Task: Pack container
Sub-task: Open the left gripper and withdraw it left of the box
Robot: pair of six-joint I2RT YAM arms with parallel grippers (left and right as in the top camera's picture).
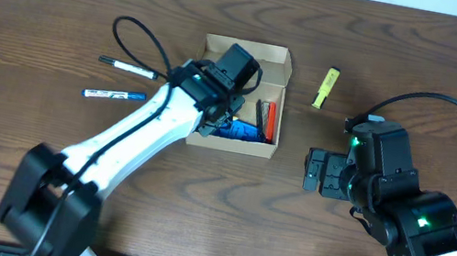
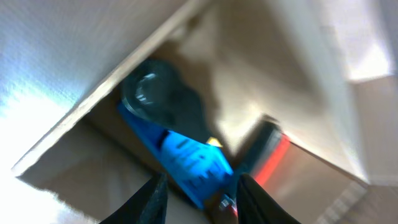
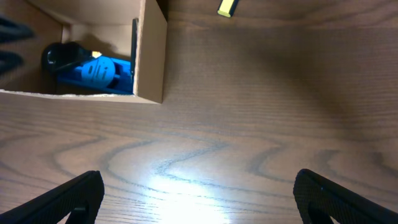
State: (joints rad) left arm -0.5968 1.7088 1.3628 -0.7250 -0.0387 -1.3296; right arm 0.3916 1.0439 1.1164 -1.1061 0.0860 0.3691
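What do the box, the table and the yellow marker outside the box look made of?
The box: cardboard, matte tan, raw cut edges. The table: wood or wood-look laminate, dark grain, slight sheen from glare. The yellow marker: probably plastic, smooth bright colour; too small to confirm.

Dark wood-grain table (image 1: pixel 44 4) catches pale glare.

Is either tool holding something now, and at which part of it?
The right tool is open and holds nothing. The left tool is over the blue and black things in the box; whether it grips cannot be told.
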